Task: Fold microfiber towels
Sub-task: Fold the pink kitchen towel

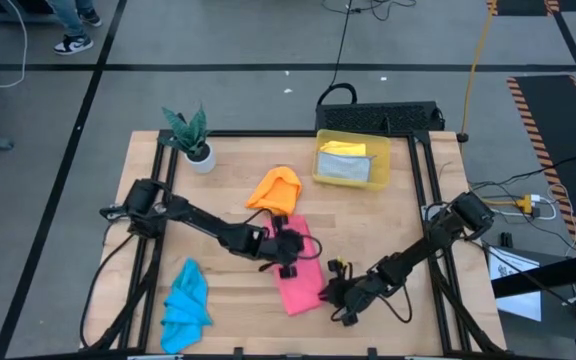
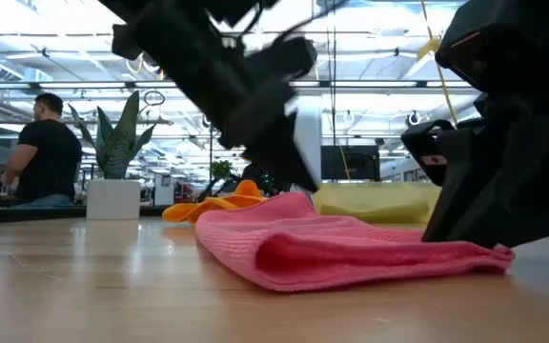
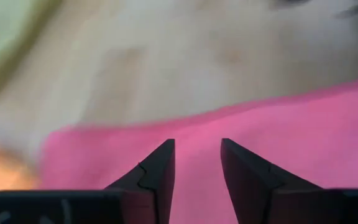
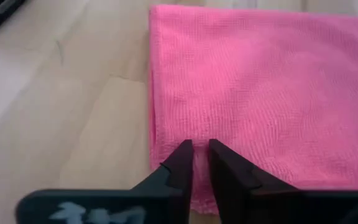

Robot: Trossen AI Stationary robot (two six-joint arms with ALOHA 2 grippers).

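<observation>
High view, pink towel (image 1: 296,280): lies folded on the wooden table (image 1: 238,190), near the front middle, between the two arms.
High view, left gripper (image 1: 290,252): reaches in from the left side and sits over the pink towel's far part.
High view, right gripper (image 1: 334,296): comes from the right side and meets the towel's near right edge.
High view, other towels: orange towel (image 1: 276,190) bunched just behind the pink one; blue towel (image 1: 185,305) crumpled at the front left; a yellow towel (image 1: 344,149) and a grey towel (image 1: 349,168) lie in the yellow bin (image 1: 320,170) at the back right.
High view, potted plant (image 1: 192,137): stands at the back left.
Low view: the pink towel (image 2: 322,250) lies as a doubled layer with a rounded fold facing the camera; a person (image 2: 44,152) sits in the room behind.
Left wrist view: the left gripper (image 3: 197,165) is parted over the pink cloth (image 3: 291,137), nothing between its fingers (released).
Right wrist view: the right gripper (image 4: 201,163) has its fingers drawn close at the towel's (image 4: 260,87) edge, a slim gap between them; I cannot tell whether cloth is pinched.
</observation>
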